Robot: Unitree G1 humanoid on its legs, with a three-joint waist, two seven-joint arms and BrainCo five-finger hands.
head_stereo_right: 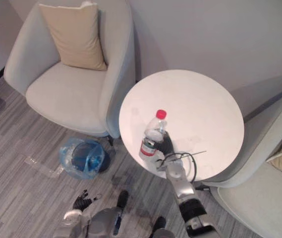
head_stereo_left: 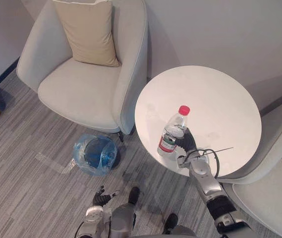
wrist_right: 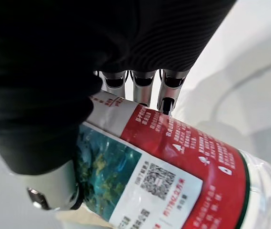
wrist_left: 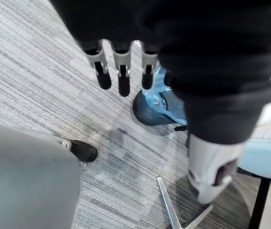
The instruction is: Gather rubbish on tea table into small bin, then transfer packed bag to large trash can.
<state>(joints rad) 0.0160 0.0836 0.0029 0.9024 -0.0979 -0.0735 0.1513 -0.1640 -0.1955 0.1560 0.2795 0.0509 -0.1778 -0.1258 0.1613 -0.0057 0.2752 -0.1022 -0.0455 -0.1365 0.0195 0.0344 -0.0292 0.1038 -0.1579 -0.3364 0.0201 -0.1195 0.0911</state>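
My right hand point(head_stereo_left: 186, 143) wraps bottle point(head_stereo_left: 172, 133) at table point(head_stereo_left: 215, 101) near edge. Left hand point(wrist_left: 124, 71) loose, low. Next: carry bottle left, drop in bin point(head_stereo_left: 80, 151).

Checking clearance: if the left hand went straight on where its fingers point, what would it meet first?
The left hand would likely meet carpet first, beside the blue-bagged bin; depth unclear.

Right arm extended, right hand point(head_stereo_left: 186, 142) curled in a grasp; left hand point(head_stereo_left: 100, 198) low, fingers point(wrist_left: 124, 71) apparently relaxed
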